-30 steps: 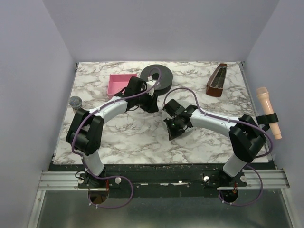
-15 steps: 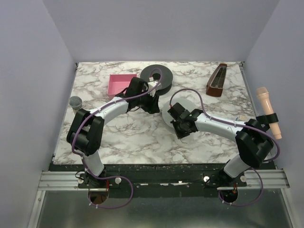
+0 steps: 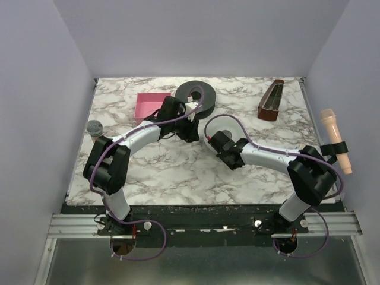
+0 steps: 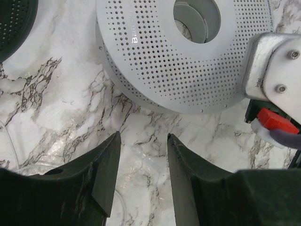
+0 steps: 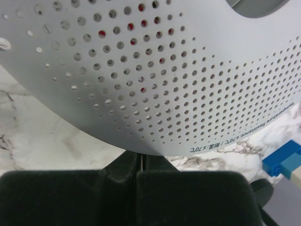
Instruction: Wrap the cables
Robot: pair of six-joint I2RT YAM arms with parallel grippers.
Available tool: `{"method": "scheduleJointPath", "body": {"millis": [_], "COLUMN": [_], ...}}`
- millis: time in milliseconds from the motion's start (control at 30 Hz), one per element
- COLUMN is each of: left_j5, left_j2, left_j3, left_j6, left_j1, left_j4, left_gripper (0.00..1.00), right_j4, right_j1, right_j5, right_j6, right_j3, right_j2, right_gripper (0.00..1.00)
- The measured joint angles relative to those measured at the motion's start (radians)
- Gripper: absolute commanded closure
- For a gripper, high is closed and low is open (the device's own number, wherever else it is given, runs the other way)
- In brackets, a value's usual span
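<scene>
A grey perforated spool [image 4: 188, 61] lies on the marble table between the two grippers. In the top view much of it [image 3: 208, 138] shows beside my right gripper. Dark-red wire [image 5: 141, 7] shows through the holes of the spool [image 5: 164, 89] in the right wrist view; no loose cable end is visible. My right gripper [image 5: 140, 153] is shut, its tips tucked under the spool's rim; it lies at the spool [image 3: 216, 139] in the top view. My left gripper [image 4: 143, 136] is open and empty over bare table just beside the spool, also seen in the top view [image 3: 191, 132].
A black spool [image 3: 196, 98] and a pink tray [image 3: 148, 105] stand behind the left gripper. A brown metronome [image 3: 271, 101] is at the back right. A grey microphone [image 3: 95, 127] lies at the left edge and a beige one [image 3: 336, 139] at the right edge. A thin pale wire [image 4: 9, 141] curls beside the left fingers.
My right gripper has moved back and right from the table's middle to the grey spool, which it now partly covers. The left arm has not moved.
</scene>
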Motion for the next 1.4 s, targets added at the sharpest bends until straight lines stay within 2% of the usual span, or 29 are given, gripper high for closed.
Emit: {"method": "scheduleJointPath", "body": {"millis": [133,433,567,667,733,867,1067,1300,1400], "left_j5": [0.000,0.000,0.000,0.000,0.000,0.000,0.000,-0.008,-0.012], "left_j2": [0.001,0.041,0.055,0.055,0.055,0.056,0.056,0.066,0.079], "left_j3": [0.013,0.056,0.073,0.083,0.086,0.086,0.086,0.087,0.090], "left_j6": [0.007,0.014,0.015,0.017,0.019,0.026,0.035,0.039,0.039], "left_j1": [-0.002,-0.002,-0.002,-0.002,-0.002,-0.002,-0.002,-0.002,-0.002], "left_j4": [-0.015,-0.029,-0.034,-0.037,-0.037,-0.043,-0.046,-0.047,-0.049], "left_gripper": [0.48,0.48,0.48,0.48,0.48,0.48,0.48,0.48,0.48], "right_j4": [0.050,0.069,0.068,0.089,0.117,0.171,0.196,0.184,0.184], "right_j1": [-0.009,-0.124,-0.136,-0.136,-0.136,-0.138,-0.165,-0.176,-0.176], "right_j5": [0.006,-0.090,-0.042,0.006,0.039,0.094,0.100,-0.100,-0.203], "right_j6": [-0.052,0.002,-0.055,-0.131,-0.181,-0.245,-0.224,-0.140,-0.126], "right_j3": [-0.033,-0.040,-0.012,-0.011,-0.019,-0.027,-0.037,-0.055,-0.055], "right_j2": [-0.014,-0.065,-0.022,0.004,0.017,0.042,0.005,-0.217,-0.266], "right_gripper": [0.99,0.97,0.84,0.63,0.56,0.55,0.55,0.54,0.50]}}
